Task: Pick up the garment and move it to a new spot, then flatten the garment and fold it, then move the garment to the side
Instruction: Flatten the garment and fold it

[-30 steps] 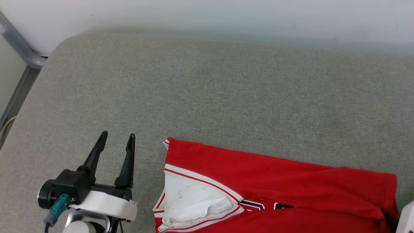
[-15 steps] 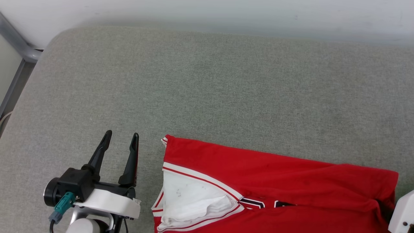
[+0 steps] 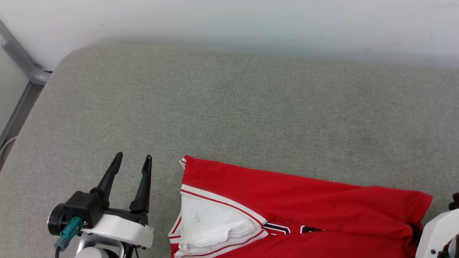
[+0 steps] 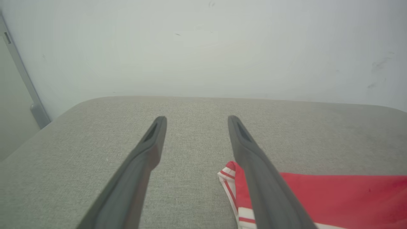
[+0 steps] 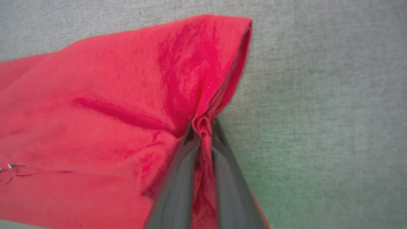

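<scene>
Head view: the garment (image 3: pixel 304 200) lies low and right on the grey cushion (image 3: pixel 229 107) — the left gripper (image 3: pixel 133 156) is just beside it, fingers apart, empty. Left wrist view: fingers wide open. Right wrist view: the right gripper (image 5: pixel 203 126) — fingers pinched on a red fold.

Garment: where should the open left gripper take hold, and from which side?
Take the garment by the striped corner nearest the left gripper, coming from the left over bare cushion. It juts out free, opposite the bunched edge the right gripper is shut on, so both grips would likely span the cloth.
</scene>
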Robot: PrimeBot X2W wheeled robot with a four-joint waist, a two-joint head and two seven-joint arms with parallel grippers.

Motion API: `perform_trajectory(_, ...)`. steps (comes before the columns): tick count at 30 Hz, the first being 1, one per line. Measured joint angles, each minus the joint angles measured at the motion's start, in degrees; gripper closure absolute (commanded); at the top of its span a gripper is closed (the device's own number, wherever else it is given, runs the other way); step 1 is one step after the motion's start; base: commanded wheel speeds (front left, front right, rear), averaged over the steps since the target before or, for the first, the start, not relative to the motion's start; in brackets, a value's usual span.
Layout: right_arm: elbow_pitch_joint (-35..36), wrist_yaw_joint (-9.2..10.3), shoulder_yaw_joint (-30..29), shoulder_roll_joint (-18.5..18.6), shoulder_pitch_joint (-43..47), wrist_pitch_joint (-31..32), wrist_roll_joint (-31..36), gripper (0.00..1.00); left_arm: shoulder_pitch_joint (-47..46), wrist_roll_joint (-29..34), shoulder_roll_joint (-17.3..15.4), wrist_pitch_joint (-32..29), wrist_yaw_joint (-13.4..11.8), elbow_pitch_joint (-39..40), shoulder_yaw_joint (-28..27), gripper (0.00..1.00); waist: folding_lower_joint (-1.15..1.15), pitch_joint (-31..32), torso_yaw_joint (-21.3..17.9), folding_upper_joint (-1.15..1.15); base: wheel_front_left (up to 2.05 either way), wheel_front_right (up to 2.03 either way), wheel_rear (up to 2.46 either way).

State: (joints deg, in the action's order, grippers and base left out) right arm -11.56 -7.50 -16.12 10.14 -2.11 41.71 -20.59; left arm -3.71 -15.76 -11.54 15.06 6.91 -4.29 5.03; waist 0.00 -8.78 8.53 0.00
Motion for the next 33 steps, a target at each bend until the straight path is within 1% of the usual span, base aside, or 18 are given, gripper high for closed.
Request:
perform_trajectory(6, -0.65, -0.05, -0.81, 1.03, -0.04, -2.46, 0.59, 1.00, 0.73, 0.20, 0.32, 0.01, 0.22, -0.15, -0.36, 0.00, 0.00, 1.16, -0.41, 0.00, 0.00, 0.00, 0.00)
perform_trajectory(9, -1.14, -0.05, -1.85, 2.26, -0.02, -3.23, 1.02, 1.00, 1.04, 0.40, 0.42, 0.00, 0.35, -0.16, -0.49, 0.00, 0.00, 1.60, -0.63, 0.00, 0.00, 0.00, 0.00)
perform_trajectory(12, -1.79, -0.05, -3.76, 4.20, 0.03, -4.23, 1.75, 1.00, 1.13, 0.42, 0.46, 0.01, 0.43, -0.10, -0.62, 0.00, 0.00, 1.86, -0.88, 0.00, 0.00, 0.00, 0.00)
perform_trajectory(15, -2.87, -0.05, -6.16, 6.21, 0.02, -5.61, 4.13, 1.00, 1.20, 0.47, 0.53, 0.00, 0.44, -0.07, -0.70, 0.00, 0.00, 2.00, -1.14, 0.00, 0.00, 0.00, 0.00)
perform_trajectory(17, -3.50, -0.04, -7.58, 6.75, 0.02, -6.51, 5.67, 1.00, 1.26, 0.48, 0.62, 0.01, 0.47, -0.05, -0.64, 0.00, 0.00, 2.09, -1.34, 0.00, 0.00, 0.00, 0.00)
perform_trajectory(20, -4.06, -0.04, -8.71, 6.67, 0.01, -6.91, 5.76, 1.00, 1.49, 0.51, 0.81, 0.00, 0.49, -0.11, -0.64, 0.00, 0.00, 2.38, -1.62, 0.00, 0.00, 0.00, 0.00)
perform_trajectory(23, -3.33, -0.03, -8.31, 5.77, 0.04, -6.59, 4.81, 1.00, 1.91, 0.55, 0.96, 0.01, 0.49, -0.22, -0.70, 0.00, 0.00, 2.88, -2.05, 0.00, 0.00, 0.00, 0.00)
perform_trajectory(26, -1.12, -0.02, -6.71, 5.49, 0.33, -6.15, 4.28, 1.00, 2.31, 0.56, 1.12, 0.01, 0.49, -0.30, -0.86, 0.00, 0.00, 3.39, -2.65, 0.00, 0.00, 0.00, 0.00)
perform_trajectory(33, 6.83, -0.01, -1.89, 3.97, 2.48, -1.56, 1.55, 1.00, 2.46, 0.73, 1.26, 0.01, 0.51, -0.24, -0.59, 0.00, 0.00, 4.96, -3.19, 0.00, 0.00, 0.00, 0.00)
